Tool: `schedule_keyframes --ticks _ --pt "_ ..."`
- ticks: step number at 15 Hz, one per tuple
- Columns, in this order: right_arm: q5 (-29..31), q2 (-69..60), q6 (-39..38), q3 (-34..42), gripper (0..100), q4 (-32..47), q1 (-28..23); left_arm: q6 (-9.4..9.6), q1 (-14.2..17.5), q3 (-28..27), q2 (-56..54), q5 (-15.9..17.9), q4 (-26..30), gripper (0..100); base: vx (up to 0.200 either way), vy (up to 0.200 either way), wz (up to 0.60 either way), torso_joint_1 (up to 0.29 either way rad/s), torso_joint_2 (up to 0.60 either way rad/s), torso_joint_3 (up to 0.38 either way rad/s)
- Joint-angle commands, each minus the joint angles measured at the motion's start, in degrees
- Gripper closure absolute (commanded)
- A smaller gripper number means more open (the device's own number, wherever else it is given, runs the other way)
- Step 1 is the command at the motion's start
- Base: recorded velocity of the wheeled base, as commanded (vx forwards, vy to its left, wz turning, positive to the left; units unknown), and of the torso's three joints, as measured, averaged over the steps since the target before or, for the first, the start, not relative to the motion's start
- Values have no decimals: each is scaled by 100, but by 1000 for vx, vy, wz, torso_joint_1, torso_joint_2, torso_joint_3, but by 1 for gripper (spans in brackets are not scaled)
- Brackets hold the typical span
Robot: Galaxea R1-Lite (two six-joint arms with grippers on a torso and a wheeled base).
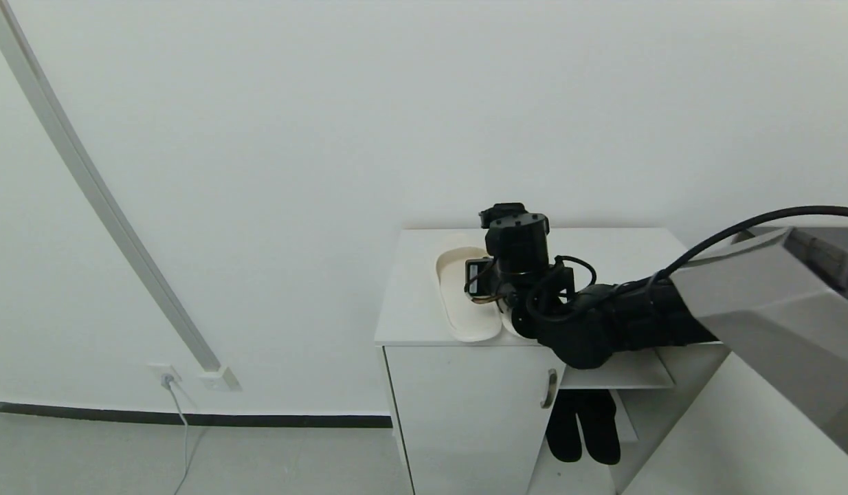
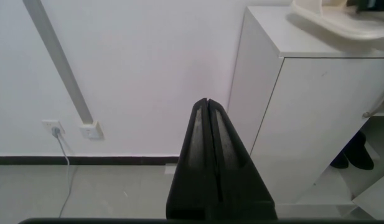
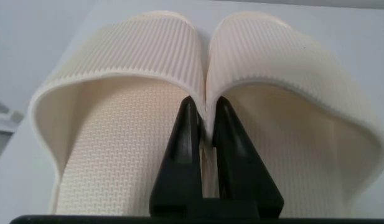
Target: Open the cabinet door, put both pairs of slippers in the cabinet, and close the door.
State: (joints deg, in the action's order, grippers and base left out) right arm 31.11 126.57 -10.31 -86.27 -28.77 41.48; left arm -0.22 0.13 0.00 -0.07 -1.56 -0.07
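Note:
A white cabinet (image 1: 465, 405) stands against the wall with its left door shut and its right side open. A pair of black slippers (image 1: 582, 426) lies inside, below a shelf (image 1: 616, 371). Just above the cabinet top hangs a pair of cream slippers (image 1: 465, 302), side by side. My right gripper (image 1: 501, 311) is over them, and its fingers (image 3: 187, 124) are pinched shut on the two touching inner edges of the cream slippers (image 3: 117, 124). My left gripper (image 2: 208, 102) hangs shut and empty in the air, low and to the left of the cabinet (image 2: 304, 124).
The open right door (image 1: 699, 433) swings out toward me at the lower right. A handle (image 1: 549, 388) sits on the shut left door. A slanted conduit (image 1: 87, 179) and a wall socket with a cable (image 1: 166, 377) are on the left wall. Bare floor lies left of the cabinet.

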Motion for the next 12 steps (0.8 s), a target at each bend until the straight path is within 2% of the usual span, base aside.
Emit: schedule_keyframes --ticks 1,6,8,12 --pt "-299 -1328 65 1218 100 -190 299 -4 4 0 7 -2 -1 100 0 0 0 0 0 0" --pt "-1213 -2893 152 3802 100 -1052 439 -4 4 0 7 7 -1 100 0 0 0 0 0 0" --pt "-1485 -3306 240 4461 100 -1254 439 4 4 0 7 7 -1 100 0 0 0 0 0 0" --pt "-1626 -3455 460 4681 100 -1271 545 -4 4 0 7 7 -1 100 0 0 0 0 0 0"
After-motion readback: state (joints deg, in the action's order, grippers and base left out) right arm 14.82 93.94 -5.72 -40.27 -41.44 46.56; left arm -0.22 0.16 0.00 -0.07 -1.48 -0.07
